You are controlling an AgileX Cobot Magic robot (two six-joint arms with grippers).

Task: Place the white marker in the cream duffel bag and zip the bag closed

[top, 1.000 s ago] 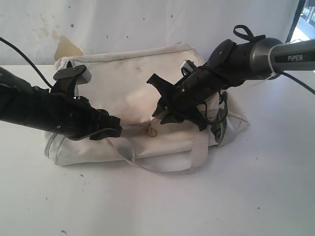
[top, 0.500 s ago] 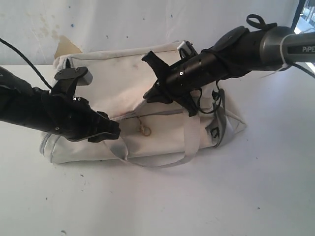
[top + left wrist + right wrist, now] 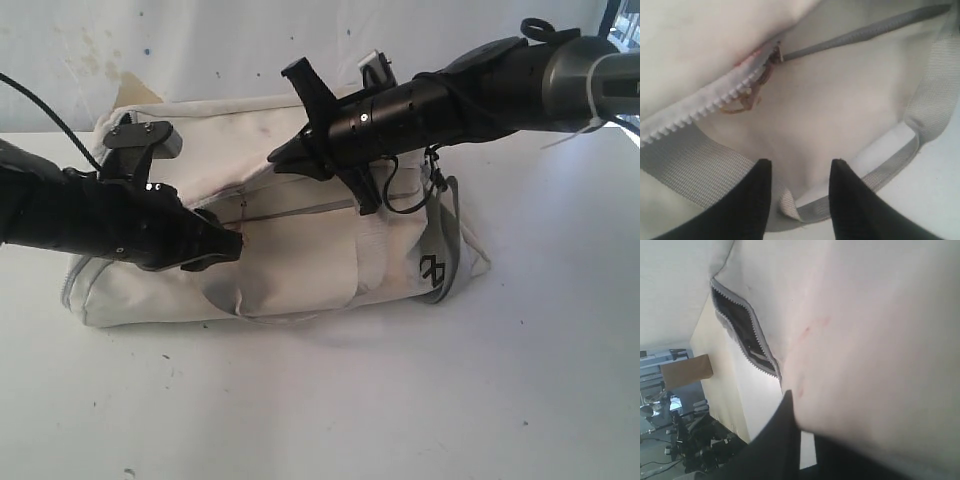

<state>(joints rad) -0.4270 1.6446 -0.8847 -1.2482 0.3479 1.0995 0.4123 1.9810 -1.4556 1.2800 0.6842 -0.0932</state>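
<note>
The cream duffel bag point(image 3: 300, 265) lies on the white table, its top flap pulled up. My right gripper point(image 3: 285, 155) is shut on that flap; the right wrist view shows a dark finger point(image 3: 782, 430) pressed against the stained fabric point(image 3: 880, 330). Beside it the zip gapes, showing dark lining point(image 3: 742, 335). My left gripper point(image 3: 228, 245) hovers at the bag's front, open point(image 3: 800, 170), with a loop of pale webbing strap point(image 3: 700, 170) lying between its fingers, untouched. A brownish zip pull ring point(image 3: 745, 100) hangs just beyond. The white marker is out of view.
The bag rests on a white table point(image 3: 450, 400) with bare surface in front and to the right. A stained white wall with a tan patch point(image 3: 135, 95) stands behind. A grey strap end with a logo point(image 3: 432, 270) hangs at the bag's right end.
My right gripper has risen and moved left, dragging the flap up and tilting the bag's front face toward the camera. The left gripper has stayed near the front zip.
</note>
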